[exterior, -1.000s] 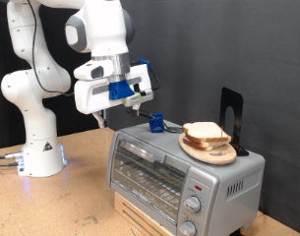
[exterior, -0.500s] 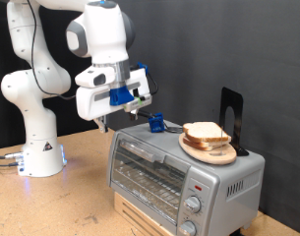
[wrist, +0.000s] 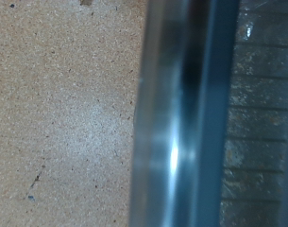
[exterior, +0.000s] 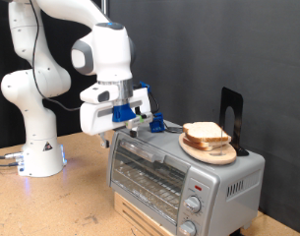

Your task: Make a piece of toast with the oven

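One oven (exterior: pixel 179 172) sits just at four o'clock of my hand (exterior: pixel 106 137), door bar lengthwise. My fingers are wide open; the piece of toast (exterior: pixel 206 133) waits on top.

A black backdrop (exterior: pixel 238 49) covers the wall behind the scene. The tabletop (exterior: pixel 61 202) is speckled light-brown particle board, evenly lit, with grey cables (exterior: pixel 2 157) trailing across its edge.

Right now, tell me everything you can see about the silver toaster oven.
The boxy silver-grey metal toaster oven sits on a pale wooden block at the exterior view's lower right. Its glass door looks shut, with a wire rack visible behind it and a bar handle along the top. Round knobs line its right side. A round wooden plate with pale bread slices rests on its roof. The end effector hovers by its upper left corner.
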`<control>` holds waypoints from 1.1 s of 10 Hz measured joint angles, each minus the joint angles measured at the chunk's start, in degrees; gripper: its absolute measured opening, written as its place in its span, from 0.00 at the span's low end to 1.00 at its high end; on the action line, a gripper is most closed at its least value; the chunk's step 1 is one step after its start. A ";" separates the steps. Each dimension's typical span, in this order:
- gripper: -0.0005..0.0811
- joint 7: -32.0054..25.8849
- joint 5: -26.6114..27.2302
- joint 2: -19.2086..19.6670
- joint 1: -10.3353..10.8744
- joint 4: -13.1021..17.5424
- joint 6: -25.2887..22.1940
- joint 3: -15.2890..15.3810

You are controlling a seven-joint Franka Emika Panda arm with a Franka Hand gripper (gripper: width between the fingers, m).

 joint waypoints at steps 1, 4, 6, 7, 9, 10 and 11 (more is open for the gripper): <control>1.00 0.10 -0.36 0.33 0.00 -0.40 1.04 0.11; 1.00 0.14 -1.78 0.14 -1.40 -0.56 1.00 -0.28; 1.00 1.10 -3.13 0.43 -3.48 -0.35 0.18 -0.87; 1.00 1.25 -3.97 0.79 -4.51 -0.31 0.15 -1.29; 1.00 1.25 -4.47 2.33 -6.23 0.38 0.26 -1.88; 1.00 1.25 -4.50 3.27 -6.85 0.87 0.40 -2.01; 1.00 1.25 -4.57 4.48 -7.35 1.24 0.89 -2.16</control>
